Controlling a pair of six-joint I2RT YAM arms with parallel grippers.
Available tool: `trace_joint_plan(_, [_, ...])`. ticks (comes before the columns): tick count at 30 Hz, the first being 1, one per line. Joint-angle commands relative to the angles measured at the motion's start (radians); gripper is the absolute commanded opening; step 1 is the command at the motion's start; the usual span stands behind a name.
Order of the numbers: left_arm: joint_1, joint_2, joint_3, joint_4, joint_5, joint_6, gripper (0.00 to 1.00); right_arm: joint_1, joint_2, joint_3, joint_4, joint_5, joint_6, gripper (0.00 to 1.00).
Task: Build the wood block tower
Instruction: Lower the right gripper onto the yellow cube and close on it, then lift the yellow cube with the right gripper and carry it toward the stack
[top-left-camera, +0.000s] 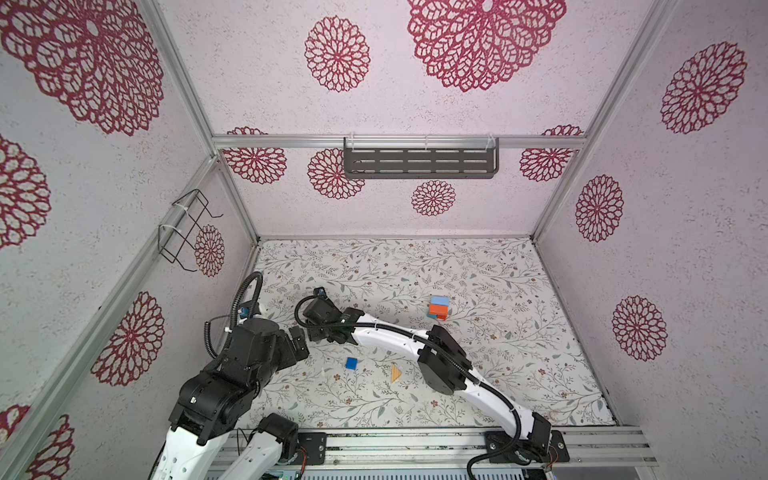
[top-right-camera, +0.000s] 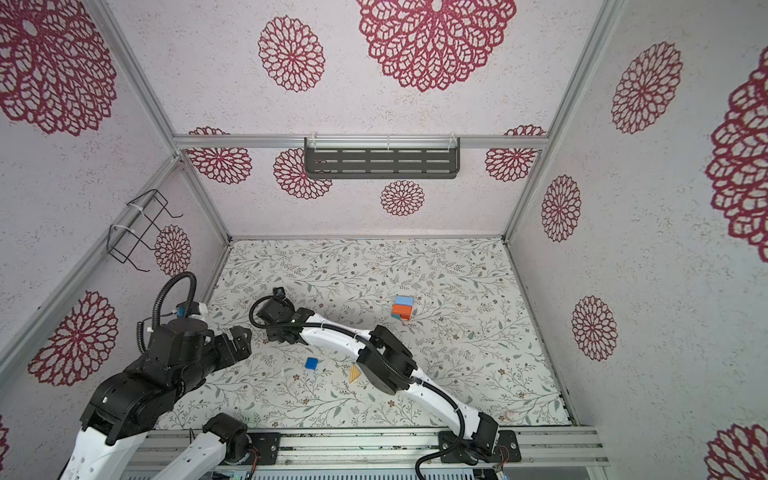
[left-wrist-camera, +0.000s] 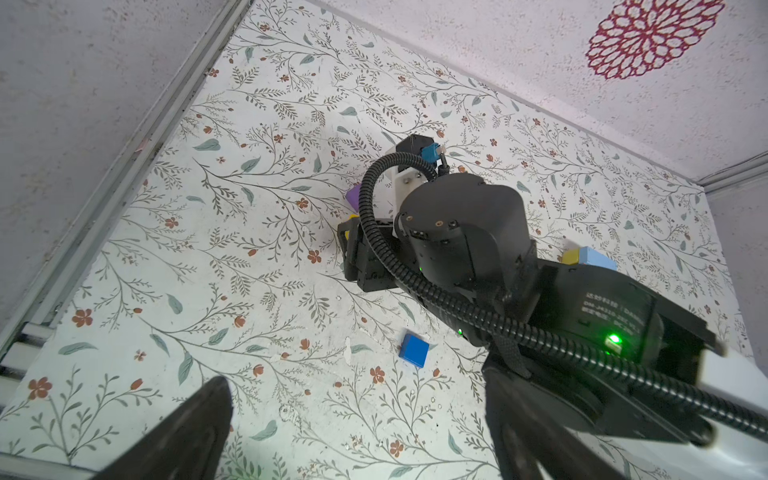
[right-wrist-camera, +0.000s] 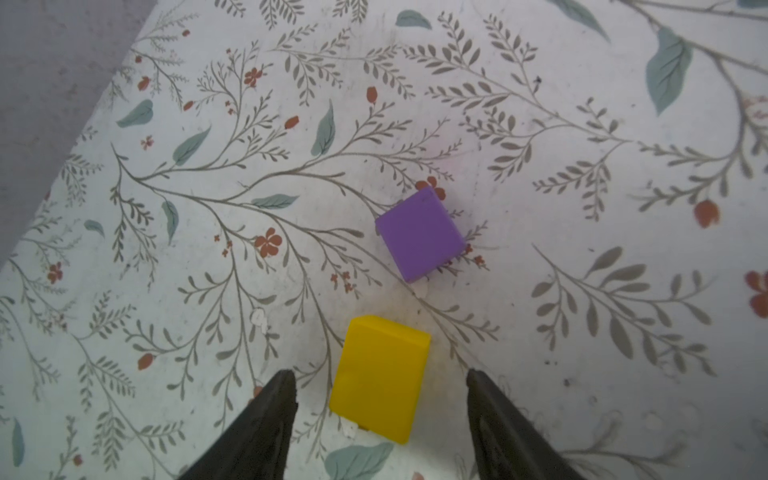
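We find the matte black left gripper (left-wrist-camera: 353, 432) spread wide and empty, farthest left of the short tower (top-left-camera: 438, 308) of painted wood blocks. Nearer the tower, the right gripper (right-wrist-camera: 379, 372) straddles one smooth yellow painted wood brick (right-wrist-camera: 382, 353), with a gap on each side; one purple cube (right-wrist-camera: 419, 232) lies near it, apart. One blue cube (top-left-camera: 351, 363) and one unpainted, grained triangular wedge (top-left-camera: 395, 372) follow, both left of the tower. The tower shows pale blue over orange over teal.

Textured walls (top-left-camera: 386, 112), red rosette prints (top-left-camera: 337, 54); floral tabletop (top-left-camera: 519, 340); grey slotted shelf (top-left-camera: 419, 163).
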Motion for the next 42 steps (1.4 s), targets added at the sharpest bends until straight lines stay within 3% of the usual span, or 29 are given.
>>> trace_joint_plan(1, [0.006, -0.011, -0.006, 0.007, 0.006, -0.004, 0.97, 0.008, -0.001, 0.033, 0.004, 0.027, 0.015, 0.61])
trace_joint_plan(21, [0.006, -0.014, 0.014, -0.017, 0.004, -0.009, 0.97, 0.005, 0.005, 0.041, -0.014, 0.051, -0.027, 0.37])
trace_joint_plan(34, [0.007, 0.006, 0.056, -0.042, 0.011, 0.004, 0.97, 0.011, -0.058, 0.030, -0.055, 0.044, -0.071, 0.28])
trace_joint_plan(42, [0.006, 0.043, 0.082, -0.030, 0.029, 0.005, 0.97, -0.011, -0.279, -0.217, -0.001, 0.079, -0.101, 0.28])
